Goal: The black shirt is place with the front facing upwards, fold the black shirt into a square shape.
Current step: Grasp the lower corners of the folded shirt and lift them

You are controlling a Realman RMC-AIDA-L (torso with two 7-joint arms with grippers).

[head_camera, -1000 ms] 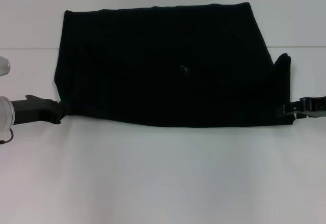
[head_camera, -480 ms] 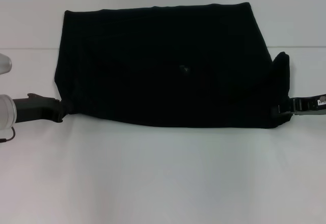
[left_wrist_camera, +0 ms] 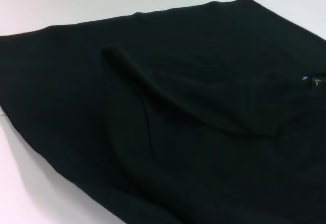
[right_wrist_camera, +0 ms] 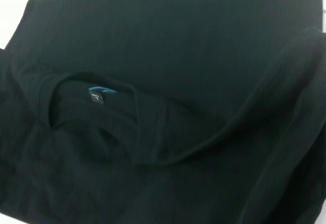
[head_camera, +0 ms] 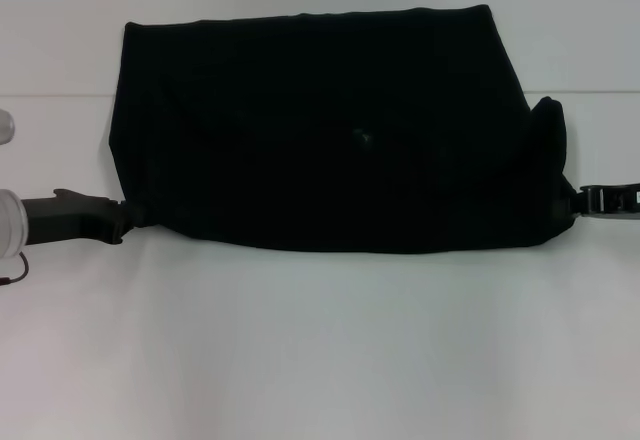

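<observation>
Centrally, the white tabletop (head_camera: 320, 350) is covered toward its far side by the black shirt (head_camera: 330, 130), which is spread as a wide folded band with its near edge slightly curved. A raised fold of cloth is seen at its right end. The small blue neck label (right_wrist_camera: 99, 92) is shown inside the collar. The left hand (head_camera: 125, 218) is met at the shirt's near left corner, the right hand (head_camera: 585, 203) at its near right corner; the left grips the cloth, but whether the right does cannot be told.

The small blue-edged neck label (right_wrist_camera: 97, 97) inside the collar of the black shirt (right_wrist_camera: 193, 46) bears a tiny mark, perhaps "L", otherwise unreadable.
</observation>
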